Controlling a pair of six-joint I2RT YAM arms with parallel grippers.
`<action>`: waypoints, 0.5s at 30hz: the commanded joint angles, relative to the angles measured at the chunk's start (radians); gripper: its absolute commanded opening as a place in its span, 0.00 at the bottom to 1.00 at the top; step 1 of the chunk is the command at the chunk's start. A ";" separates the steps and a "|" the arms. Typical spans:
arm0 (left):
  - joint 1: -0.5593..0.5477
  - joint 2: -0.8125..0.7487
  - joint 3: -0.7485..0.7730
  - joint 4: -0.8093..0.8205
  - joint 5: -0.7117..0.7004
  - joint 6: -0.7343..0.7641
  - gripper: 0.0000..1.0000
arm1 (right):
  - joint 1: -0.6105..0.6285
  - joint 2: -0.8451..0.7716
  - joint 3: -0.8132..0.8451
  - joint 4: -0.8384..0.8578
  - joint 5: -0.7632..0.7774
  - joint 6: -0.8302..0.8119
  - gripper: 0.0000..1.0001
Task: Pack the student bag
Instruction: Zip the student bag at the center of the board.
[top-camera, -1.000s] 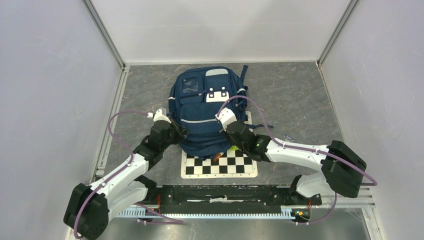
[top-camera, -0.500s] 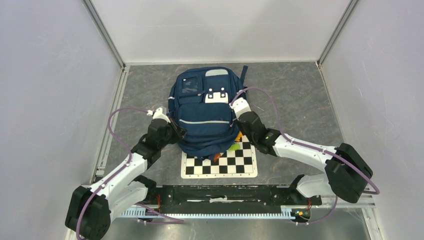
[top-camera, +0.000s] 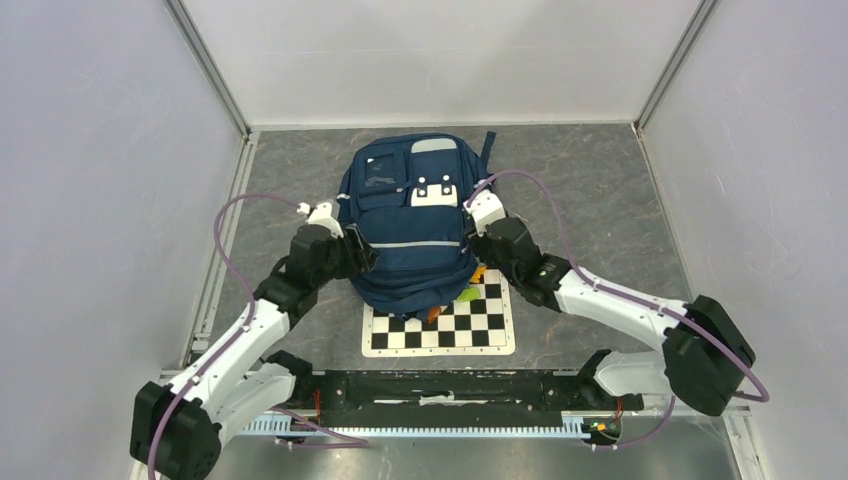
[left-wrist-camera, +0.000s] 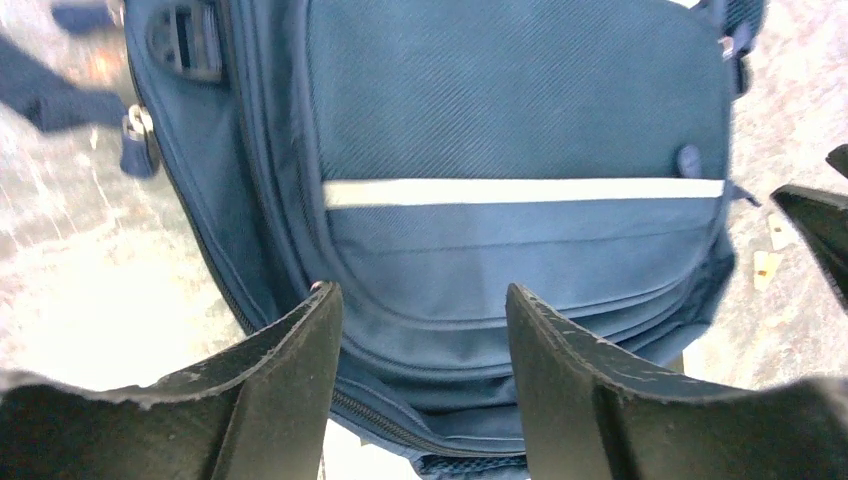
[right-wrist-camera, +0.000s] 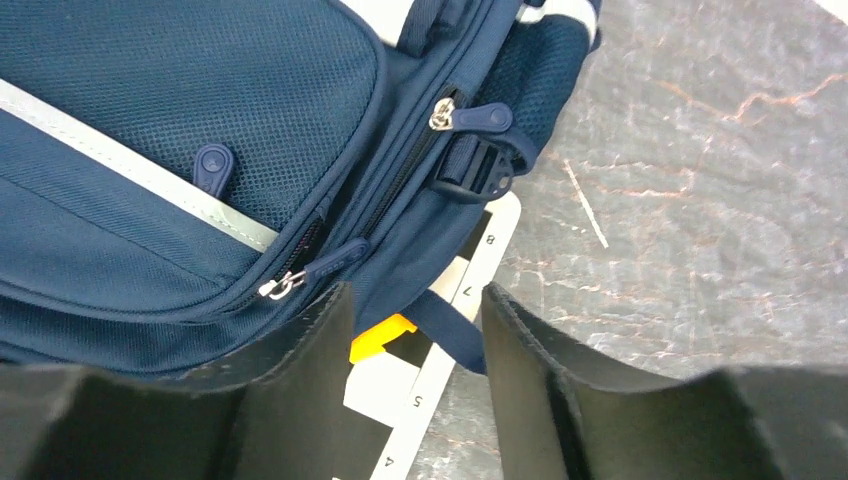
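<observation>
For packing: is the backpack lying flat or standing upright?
Lying flat: the student bag turns its whole front to the overhead camera.

Black-and-white checkerboard plate (top-camera: 440, 328) flat on grey marbled tabletop (top-camera: 590, 190), orange piece (top-camera: 433, 315) and green piece (top-camera: 467, 294) on its far squares, thin pale stick (right-wrist-camera: 585, 205) lying nearby, white enclosure walls (top-camera: 440, 60), black rail (top-camera: 440, 385) along near edge.

Centre: the student bag (top-camera: 412, 230) blocks it.
Bag's flanks: left gripper (left-wrist-camera: 420, 300) and right gripper (right-wrist-camera: 415, 300) crowd close.
Far corners: bare table (top-camera: 590, 180), passable.
Near: flat checkerboard (top-camera: 445, 330), passable above.
Sides: walls (top-camera: 100, 200) hem in.
</observation>
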 joint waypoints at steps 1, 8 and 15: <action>0.002 -0.023 0.145 -0.064 0.028 0.168 0.68 | -0.010 -0.098 -0.005 -0.008 0.001 0.066 0.63; -0.148 0.185 0.356 -0.088 0.008 0.221 0.70 | -0.031 -0.187 -0.057 -0.031 0.019 0.138 0.85; -0.290 0.422 0.505 -0.021 -0.035 0.139 0.70 | -0.064 -0.239 -0.104 -0.060 0.044 0.198 0.90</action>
